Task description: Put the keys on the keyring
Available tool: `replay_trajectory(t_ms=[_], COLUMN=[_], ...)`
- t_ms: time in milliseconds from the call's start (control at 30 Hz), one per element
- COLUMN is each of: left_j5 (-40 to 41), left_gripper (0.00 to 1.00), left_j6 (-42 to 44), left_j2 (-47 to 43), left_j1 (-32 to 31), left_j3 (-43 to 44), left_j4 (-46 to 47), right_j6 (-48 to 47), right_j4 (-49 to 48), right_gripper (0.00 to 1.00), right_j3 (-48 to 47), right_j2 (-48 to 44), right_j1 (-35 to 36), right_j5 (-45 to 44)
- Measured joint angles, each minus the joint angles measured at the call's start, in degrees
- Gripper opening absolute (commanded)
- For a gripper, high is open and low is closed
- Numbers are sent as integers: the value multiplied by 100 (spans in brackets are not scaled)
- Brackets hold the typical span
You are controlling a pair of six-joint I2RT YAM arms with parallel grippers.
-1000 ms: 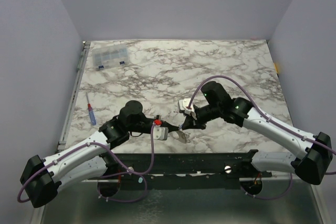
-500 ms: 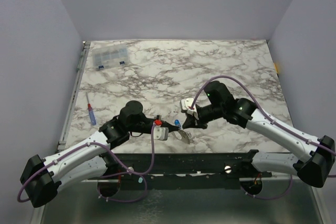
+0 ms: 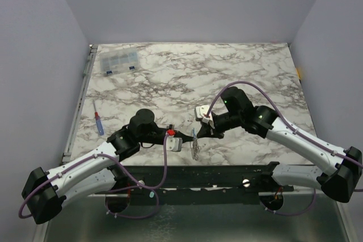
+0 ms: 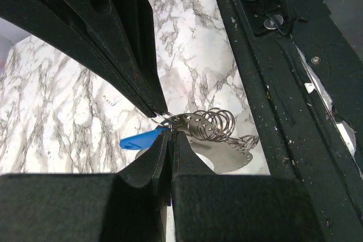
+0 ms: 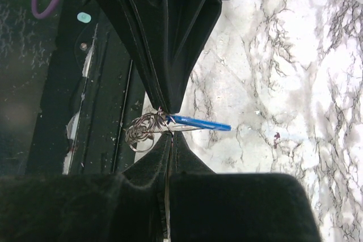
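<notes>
Left gripper (image 3: 185,138) and right gripper (image 3: 199,135) meet tip to tip, both clamped on the keyring (image 4: 218,123) near the table's (image 3: 227,66) front edge. The keys (image 4: 227,160) and blue tag (image 4: 142,138) hang beside them. Advisable: hold one grip firm and feed slowly.

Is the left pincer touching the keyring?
Touching. The left wrist view shows the left pincer shut on the keyring wire, with no gap at its tips.
</notes>
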State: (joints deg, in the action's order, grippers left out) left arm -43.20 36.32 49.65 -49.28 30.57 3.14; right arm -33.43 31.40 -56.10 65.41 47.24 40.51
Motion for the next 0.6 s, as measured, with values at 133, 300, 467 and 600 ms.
replay_trajectory(t_ms=[133,300,467,600], left_j5=[48,157,278,304], left_gripper=[0,0,0,2], left_j6=[0,-2,-4,-11], left_j2=[-17,-35,-55,-63], left_j1=[0,0,0,0], left_j3=[0,0,0,0], left_j4=[-15,-28,-26,-20], right_j6=[26,68,192,260], right_j4=[-2,-59,-372,-584], right_gripper=[1,1,1,1], right_j3=[0,2,118,251], right_j2=[0,-15,-184,-306], right_j1=[0,0,0,0], right_j5=[-24,-96,-243,-284])
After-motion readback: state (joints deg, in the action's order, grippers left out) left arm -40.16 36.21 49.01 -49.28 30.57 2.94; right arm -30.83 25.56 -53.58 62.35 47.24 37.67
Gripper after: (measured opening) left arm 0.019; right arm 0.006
